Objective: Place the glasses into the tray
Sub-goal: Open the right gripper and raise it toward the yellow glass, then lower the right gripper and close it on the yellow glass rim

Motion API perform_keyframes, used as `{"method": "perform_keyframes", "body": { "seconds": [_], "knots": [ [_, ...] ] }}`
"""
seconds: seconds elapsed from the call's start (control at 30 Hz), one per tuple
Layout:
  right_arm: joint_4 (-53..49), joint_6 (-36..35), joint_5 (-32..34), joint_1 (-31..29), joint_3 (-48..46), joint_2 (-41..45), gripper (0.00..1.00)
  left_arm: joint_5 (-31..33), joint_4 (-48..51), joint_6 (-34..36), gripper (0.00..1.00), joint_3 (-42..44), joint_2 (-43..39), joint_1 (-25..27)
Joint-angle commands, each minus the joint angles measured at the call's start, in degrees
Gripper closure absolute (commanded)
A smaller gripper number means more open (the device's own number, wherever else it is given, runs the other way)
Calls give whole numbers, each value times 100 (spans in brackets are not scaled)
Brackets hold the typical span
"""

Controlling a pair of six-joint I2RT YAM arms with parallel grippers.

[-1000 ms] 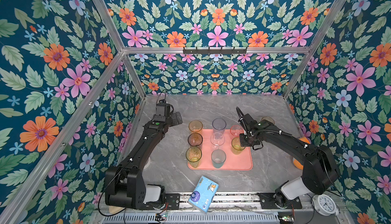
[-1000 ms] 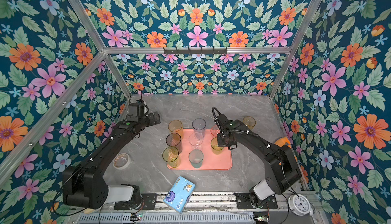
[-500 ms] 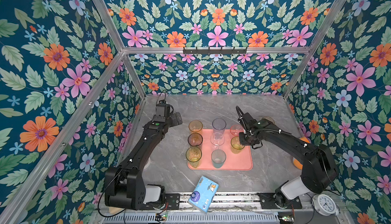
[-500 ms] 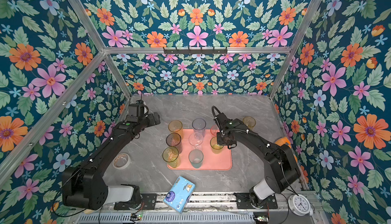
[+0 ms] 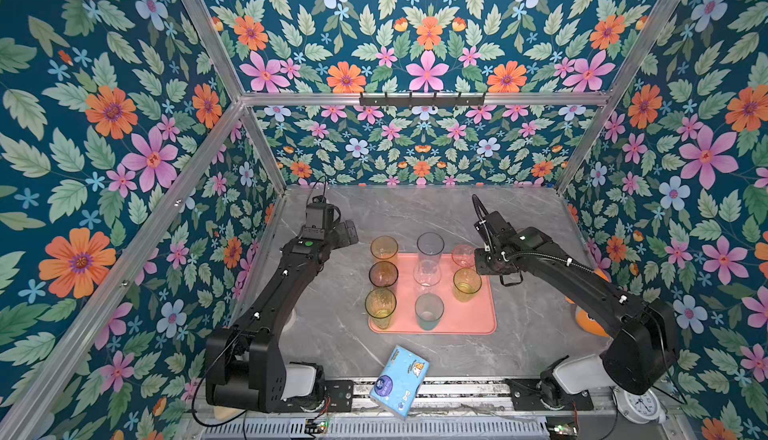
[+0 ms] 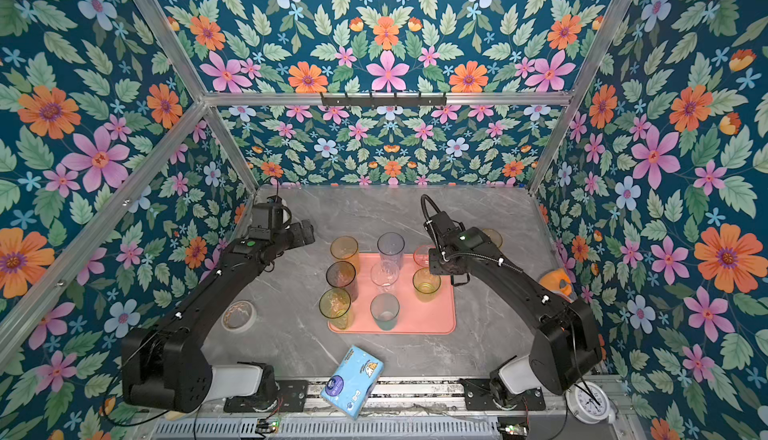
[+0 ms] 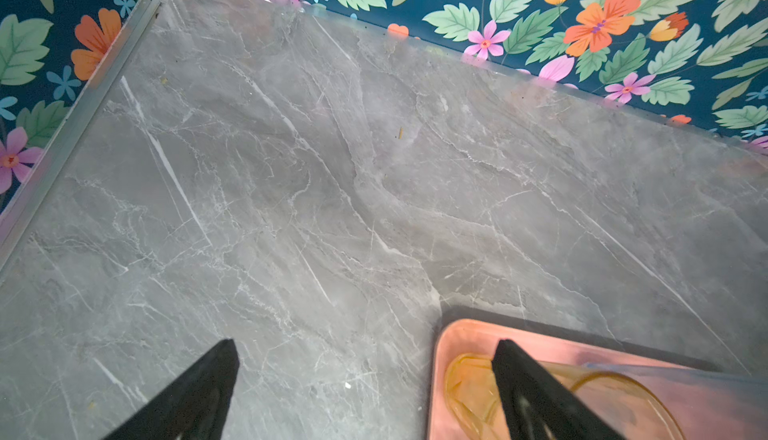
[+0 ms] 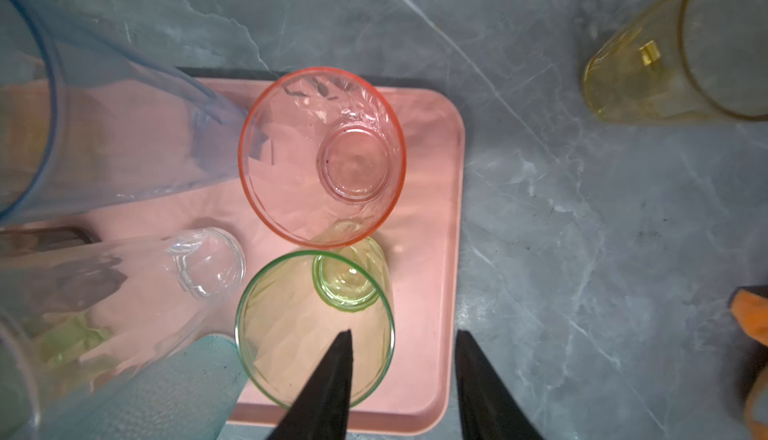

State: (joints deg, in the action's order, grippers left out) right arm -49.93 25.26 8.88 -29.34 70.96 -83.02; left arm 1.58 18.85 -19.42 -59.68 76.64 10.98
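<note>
The step in hand is judged to be the letting-go of the green tumbler (image 8: 299, 325), which stands upright in the tray (image 8: 432, 192) near its outer rim. To be done well, the right gripper (image 8: 403, 332) should be parted a little wider and then lifted straight up, not swung sideways, so that the thin wall is not dragged along and the pink tumbler (image 8: 322, 155) just beside it is not knocked. Only once the fingertips are clear above the rim should the arm be turned toward the yellow tumbler (image 8: 665, 55), seen outside the tray on the grey table (image 8: 582, 250). In the right wrist view the jaws are seen apart, gripping nothing: one fingertip is over the mouth of the green tumbler, its partner is outside the wall, over the tray's edge, and the near side of the rim runs between them — whether either finger touches it cannot be told. The left gripper (image 7: 365, 344) is spread wide and empty above the bare table to the left of the tray's corner, where an amber tumbler (image 7: 465, 388) stands.
</note>
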Motion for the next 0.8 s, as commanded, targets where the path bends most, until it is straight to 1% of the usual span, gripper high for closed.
{"method": "perform_keyframes", "body": {
  "seconds": [0.0, 0.33, 0.5, 0.77],
  "knots": [
    [-89, -110, 287, 150, 136, 58, 57, 0, -60, 26, 2, -52, 2, -8],
    [338, -295, 287, 1155, 350, 213, 57, 26, -101, 8, 1, -13, -11, -8],
    [349, -329, 284, 1514, 800, -48, 57, 27, -165, -42, 1, 11, -9, -8],
    [620, -279, 49, 2307, 981, -471, 56, 156, -120, 25, 1, -4, -70, -11]
  ]
}}
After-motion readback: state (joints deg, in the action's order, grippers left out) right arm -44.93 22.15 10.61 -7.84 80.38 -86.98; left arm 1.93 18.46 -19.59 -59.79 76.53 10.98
